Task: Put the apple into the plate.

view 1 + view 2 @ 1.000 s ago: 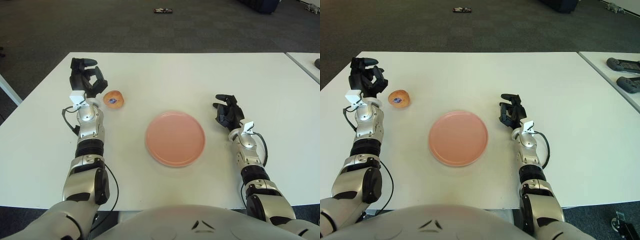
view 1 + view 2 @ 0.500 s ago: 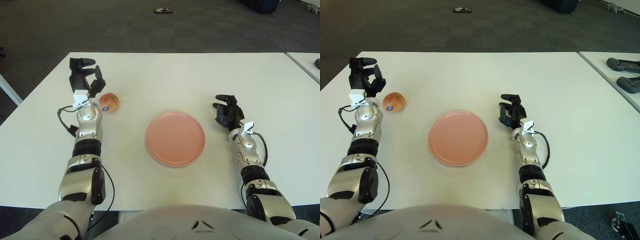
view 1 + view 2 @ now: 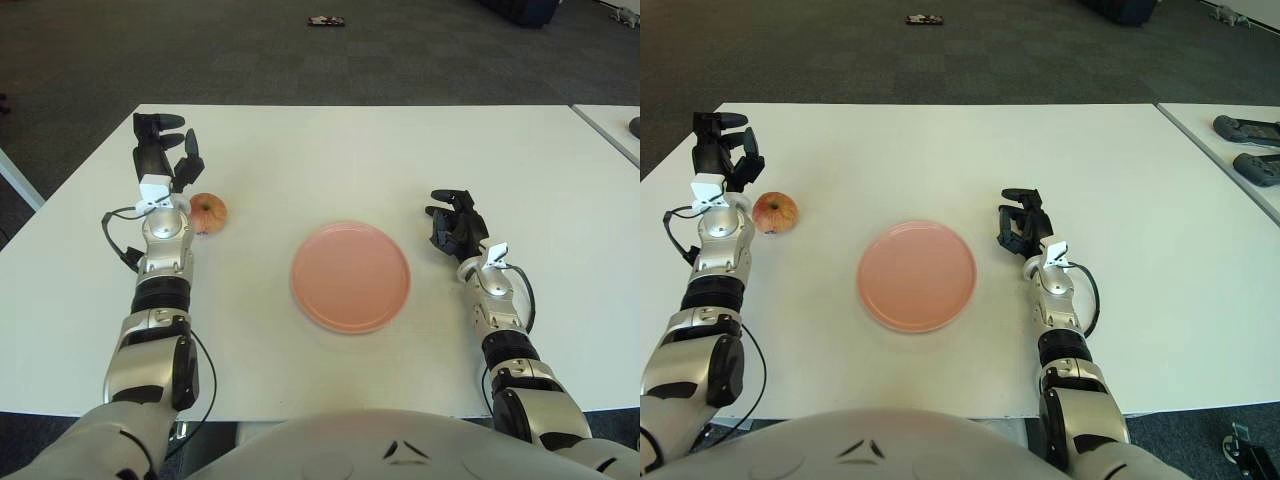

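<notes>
The left hand hovers unclenched, holding nothing; the apple sits just beside its wrist, with the plate well apart. It should curl fully round the fruit before lifting.

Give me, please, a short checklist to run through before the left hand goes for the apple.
1. Apple within the left hand's reach: ok, it lies just to that hand's right on the table.
2. Left hand free: ok, fingers spread, holding nothing.
3. Apple grasped: not ok, hand and apple look apart.
4. Plate ready: ok, nothing in it.
5. Path from apple to plate: ok, only bare table between.
6. Right hand out of the way: ok, it shows right of the plate.
</notes>
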You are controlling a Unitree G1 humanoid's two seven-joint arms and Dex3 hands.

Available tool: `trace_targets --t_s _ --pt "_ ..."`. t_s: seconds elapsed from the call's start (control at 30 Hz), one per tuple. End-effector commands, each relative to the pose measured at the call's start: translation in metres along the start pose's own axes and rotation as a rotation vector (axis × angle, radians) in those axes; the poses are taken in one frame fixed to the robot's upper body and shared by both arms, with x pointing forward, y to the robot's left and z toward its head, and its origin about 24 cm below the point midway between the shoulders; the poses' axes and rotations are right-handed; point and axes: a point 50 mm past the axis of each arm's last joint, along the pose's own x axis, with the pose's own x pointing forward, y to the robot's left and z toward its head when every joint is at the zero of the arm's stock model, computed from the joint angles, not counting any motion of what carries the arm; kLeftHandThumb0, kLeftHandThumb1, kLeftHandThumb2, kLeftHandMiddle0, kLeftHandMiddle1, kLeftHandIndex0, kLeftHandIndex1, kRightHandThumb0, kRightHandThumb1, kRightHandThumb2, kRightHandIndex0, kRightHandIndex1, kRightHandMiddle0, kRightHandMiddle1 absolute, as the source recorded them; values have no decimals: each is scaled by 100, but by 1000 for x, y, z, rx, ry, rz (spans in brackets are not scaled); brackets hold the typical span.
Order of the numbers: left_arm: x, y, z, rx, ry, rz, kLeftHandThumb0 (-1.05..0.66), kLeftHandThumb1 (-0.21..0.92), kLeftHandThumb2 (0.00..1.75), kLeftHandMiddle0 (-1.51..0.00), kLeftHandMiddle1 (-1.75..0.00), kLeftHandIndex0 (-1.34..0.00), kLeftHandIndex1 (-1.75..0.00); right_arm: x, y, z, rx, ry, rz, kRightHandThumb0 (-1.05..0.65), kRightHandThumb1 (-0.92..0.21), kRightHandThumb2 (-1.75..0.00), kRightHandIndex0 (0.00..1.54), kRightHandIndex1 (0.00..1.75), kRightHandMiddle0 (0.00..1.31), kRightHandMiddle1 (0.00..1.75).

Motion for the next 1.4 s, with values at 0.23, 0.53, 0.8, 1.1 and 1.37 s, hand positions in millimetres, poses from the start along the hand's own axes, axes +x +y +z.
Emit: trace_targets --t_s 0.23,0.53,0.8,1.1,1.37 --pt "5 20 -7 462 99 -440 -103 92 53 0 -14 0 -35 -13 1 -27 15 135 0 -41 -63 -104 32 117 11 142" --pt "7 23 -9 624 203 -711 -105 92 37 0 0 0 -1 -12 1 -26 12 136 -7 -40 -61 -106 32 119 13 142" --pt "6 25 -8 713 223 -769 -105 91 21 0 0 0 0 -10 -1 -27 8 141 -13 -40 -60 -106 31 120 15 141" --pt "6 27 -11 855 279 -843 -104 85 14 0 0 0 0 -8 -3 -29 -2 148 -22 -42 -59 -106 32 119 18 140" --pt "8 26 -16 964 286 -832 -105 83 12 0 0 0 0 -7 -3 -30 -5 143 -21 -41 -63 -97 34 120 21 147"
